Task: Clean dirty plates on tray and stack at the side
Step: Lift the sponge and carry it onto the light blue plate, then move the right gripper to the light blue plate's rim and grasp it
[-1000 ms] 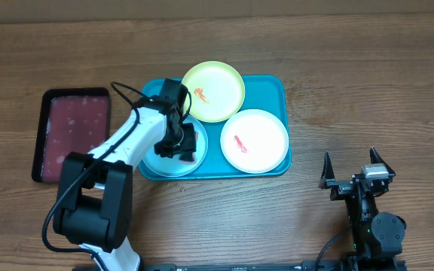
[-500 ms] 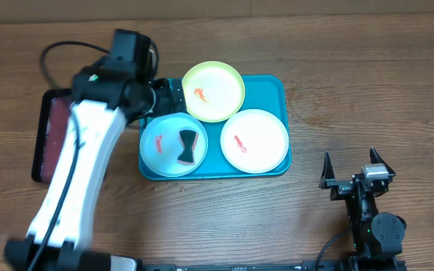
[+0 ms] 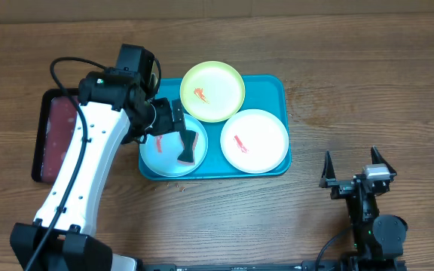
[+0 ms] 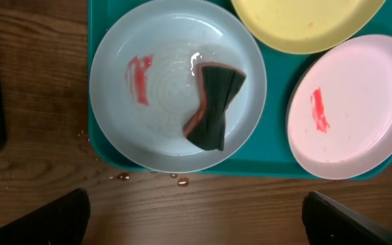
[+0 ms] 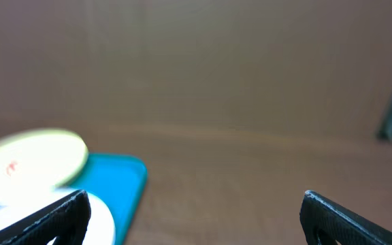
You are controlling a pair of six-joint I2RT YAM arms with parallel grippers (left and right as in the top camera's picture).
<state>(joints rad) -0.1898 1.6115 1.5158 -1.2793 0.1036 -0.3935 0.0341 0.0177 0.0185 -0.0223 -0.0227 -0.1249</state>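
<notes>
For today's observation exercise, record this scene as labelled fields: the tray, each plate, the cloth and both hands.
Tray: three plates, all red-smeared
Blue plate: dark cloth lying on it
Yellow plate: far side
White plate: right side
Left hand: open, empty, over blue plate
Right hand: open, empty, away from tray
</notes>
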